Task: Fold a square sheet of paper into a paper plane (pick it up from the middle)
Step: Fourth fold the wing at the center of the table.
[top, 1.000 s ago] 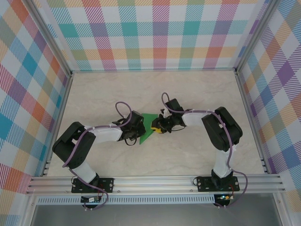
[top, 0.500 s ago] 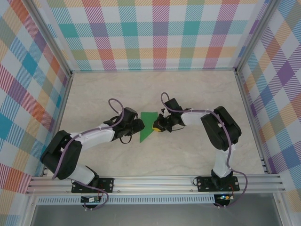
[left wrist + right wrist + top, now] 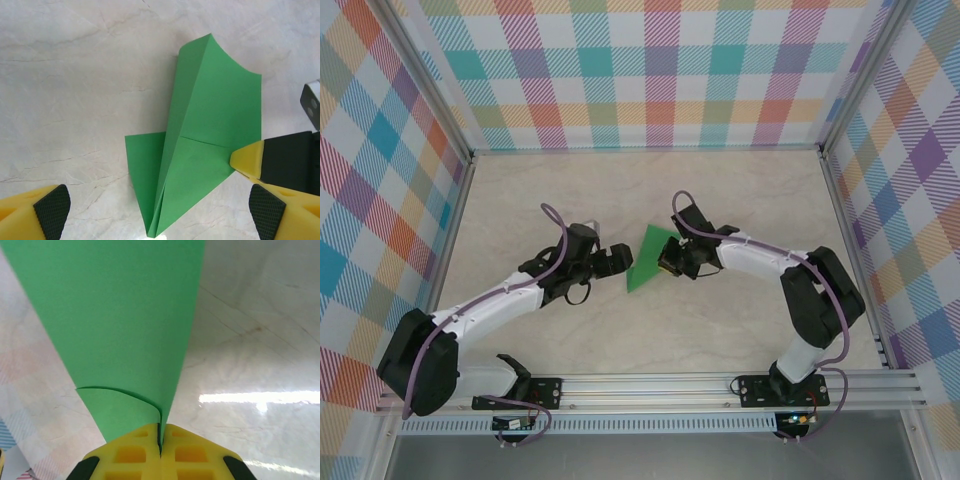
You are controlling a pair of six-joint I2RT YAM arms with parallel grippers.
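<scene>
The green sheet of paper (image 3: 643, 262) lies mid-table, folded into a pointed dart shape with a centre crease (image 3: 172, 135). Its tip points toward the left wrist camera, one flap is flat on the table and the other flap (image 3: 220, 105) is raised. My right gripper (image 3: 667, 262) is shut on the raised flap's edge; its yellow fingers (image 3: 161, 432) pinch the paper (image 3: 115, 315). That same fingertip (image 3: 247, 159) shows in the left wrist view. My left gripper (image 3: 621, 262) stands open just left of the paper, its pads (image 3: 51, 216) wide apart with nothing between them.
The marble-look tabletop (image 3: 740, 200) is fenced by an aluminium frame (image 3: 650, 385) and plaid walls. Both arms reach in from the near edge and meet at the middle.
My left gripper has opened and let go of the paper. The right gripper closed on the paper's edge and shifted it slightly right and back, lifting one flap.
</scene>
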